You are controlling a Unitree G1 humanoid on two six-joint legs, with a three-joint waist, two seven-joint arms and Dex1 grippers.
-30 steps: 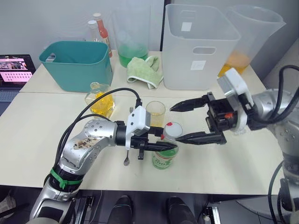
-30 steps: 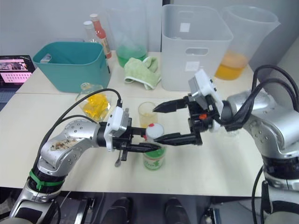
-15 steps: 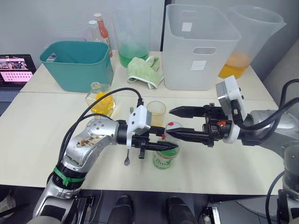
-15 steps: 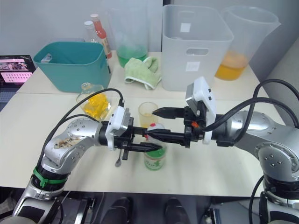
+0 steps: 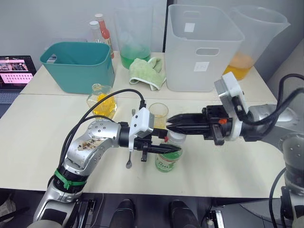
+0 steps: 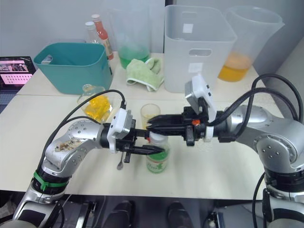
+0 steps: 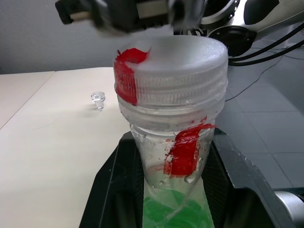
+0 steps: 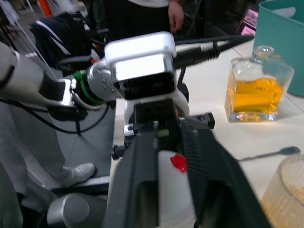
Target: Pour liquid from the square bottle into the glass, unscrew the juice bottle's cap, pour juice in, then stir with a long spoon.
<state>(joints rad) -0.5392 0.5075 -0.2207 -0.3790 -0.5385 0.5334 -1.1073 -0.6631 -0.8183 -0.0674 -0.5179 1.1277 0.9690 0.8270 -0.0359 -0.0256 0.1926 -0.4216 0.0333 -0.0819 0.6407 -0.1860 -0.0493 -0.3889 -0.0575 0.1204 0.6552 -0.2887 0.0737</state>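
The juice bottle (image 5: 165, 161) stands upright near the table's front edge, and my left gripper (image 5: 166, 148) is shut on its shoulder below the neck. Its white cap (image 7: 175, 66), with a red mark, sits on the neck. My right gripper (image 5: 171, 124) reaches in from the right and is shut just above the cap (image 8: 173, 190). Just behind the bottle stands the glass (image 5: 158, 115) with a little yellow liquid. The square bottle (image 5: 102, 100) is farther left, its stopper off. The long spoon (image 5: 128, 163) lies on the table, partly hidden by my left gripper.
A teal bin (image 5: 78, 64) and a white bin (image 5: 204, 47) stand at the back, with a green cloth (image 5: 147, 71) and two large pitchers (image 5: 251, 38) nearby. Sauce bottles (image 5: 102, 31) are behind the teal bin. A small glass stopper (image 7: 98, 98) lies on the table.
My right gripper has swung in from the right to the bottle's top, and its wide-open fingers have closed just above the cap. The left arm and the bottle have stayed put.
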